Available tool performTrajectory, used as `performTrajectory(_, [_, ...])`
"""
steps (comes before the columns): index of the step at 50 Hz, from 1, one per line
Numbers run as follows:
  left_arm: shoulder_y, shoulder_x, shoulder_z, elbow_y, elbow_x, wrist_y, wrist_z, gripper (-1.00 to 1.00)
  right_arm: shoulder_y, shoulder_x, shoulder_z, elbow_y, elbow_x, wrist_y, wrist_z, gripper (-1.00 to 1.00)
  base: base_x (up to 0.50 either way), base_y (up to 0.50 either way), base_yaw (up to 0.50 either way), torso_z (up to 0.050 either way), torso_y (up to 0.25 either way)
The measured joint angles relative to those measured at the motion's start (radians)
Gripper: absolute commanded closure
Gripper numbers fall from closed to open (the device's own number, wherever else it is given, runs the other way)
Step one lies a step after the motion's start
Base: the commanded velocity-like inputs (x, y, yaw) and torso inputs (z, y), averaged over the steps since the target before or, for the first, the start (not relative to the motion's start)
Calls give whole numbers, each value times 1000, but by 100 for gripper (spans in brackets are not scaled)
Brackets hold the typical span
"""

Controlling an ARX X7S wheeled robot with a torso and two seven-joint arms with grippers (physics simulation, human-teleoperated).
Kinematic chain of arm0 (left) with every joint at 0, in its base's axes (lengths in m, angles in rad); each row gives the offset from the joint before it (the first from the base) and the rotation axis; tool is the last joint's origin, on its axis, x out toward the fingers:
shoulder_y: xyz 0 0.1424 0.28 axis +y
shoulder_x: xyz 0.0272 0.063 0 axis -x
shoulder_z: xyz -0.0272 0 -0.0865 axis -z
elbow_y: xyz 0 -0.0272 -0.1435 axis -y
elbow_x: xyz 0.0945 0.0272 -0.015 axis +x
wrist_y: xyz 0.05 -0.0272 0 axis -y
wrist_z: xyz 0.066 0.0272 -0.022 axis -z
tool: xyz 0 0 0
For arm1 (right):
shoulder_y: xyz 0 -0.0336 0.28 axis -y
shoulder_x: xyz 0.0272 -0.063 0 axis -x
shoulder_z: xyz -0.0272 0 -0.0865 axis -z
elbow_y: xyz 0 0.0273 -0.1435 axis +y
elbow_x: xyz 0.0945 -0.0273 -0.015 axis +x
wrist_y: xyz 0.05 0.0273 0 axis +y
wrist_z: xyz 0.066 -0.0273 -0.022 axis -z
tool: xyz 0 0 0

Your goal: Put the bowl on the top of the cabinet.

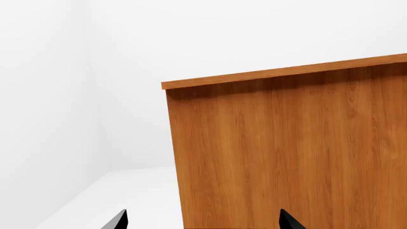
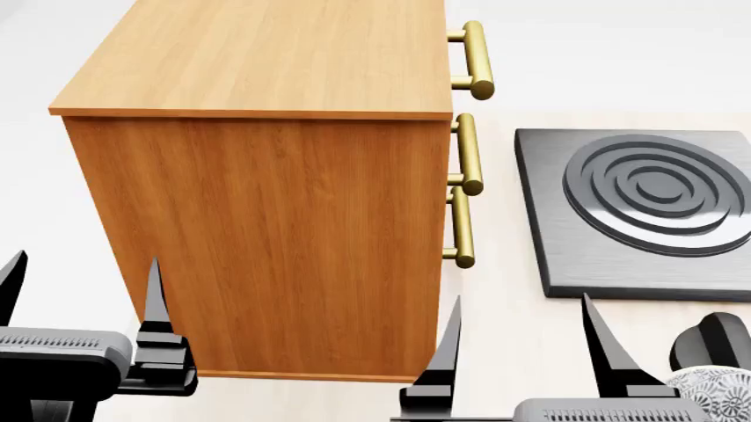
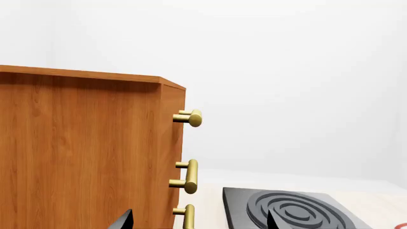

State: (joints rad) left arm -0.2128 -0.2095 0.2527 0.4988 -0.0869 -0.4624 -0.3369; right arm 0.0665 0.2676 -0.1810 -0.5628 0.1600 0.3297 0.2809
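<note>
Head view, far left: left gripper (image 2: 83, 294) hangs low beside the cabinet's side panel, jaws spread apart with nothing between them.

Cabinet: orange-brown cabinet (image 2: 264, 176) fills the middle, seen from its side. Its top (image 2: 264, 57) is bare wood. 3 brass handles (image 2: 467, 189) stick out on its right face.

Right gripper: right gripper (image 2: 522, 347) sits low, just right of the cabinet's near corner, jaws wide apart and empty too.

Stove plate: dark square burner plate (image 2: 551, 220) with concentric rings lies flat on the table, right of the handles.

Bowl: only a sliver of the bowl (image 2: 718, 391) peeks in at the bottom right corner, grey leafy pattern, close to the right arm. There's a black rounded thing (image 2: 710, 338) just above it that I can't identify.

Wrist views: left wrist cam mostly shows the cabinet side; right wrist cam shows the handles and burner plate. Neither shows the bowl.

Step in hand: looks to me like the very start, the bowl not grabbed yet and both arms just parked in front.

Next move: I'd guess the right arm has to swing out to the right and down to grip the bowl's rim, then lift it high enough to clear the cabinet's top edge.

Surface: pale light-wood table (image 2: 505, 308), smooth, no clutter near the cabinet.

Room: plain white walls (image 3: 286, 71), nothing else back there.
</note>
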Motion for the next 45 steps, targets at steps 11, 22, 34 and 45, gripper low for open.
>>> performTrajectory(11, [-1,-4,5,3,-4,-2,-5,-100,-2,6,-5,-2,-2,-2,7,-100,20,0,0,0,0])
performTrajectory(22, [-3,-8,10,6,-8,-5,-11,-100,-4,12,-9,-9,3,0,8,-100,290,5,0,0,0])
performTrajectory(34, [-4,-12,14,0,-13,0,-16,-100,-8,15,-23,-6,-55,6,54,-100,0,0,0,0,0])
performTrajectory(45, [-4,-15,17,-15,-17,10,-19,-100,-9,12,7,-65,-46,133,83,-100,0,0,0,0,0])
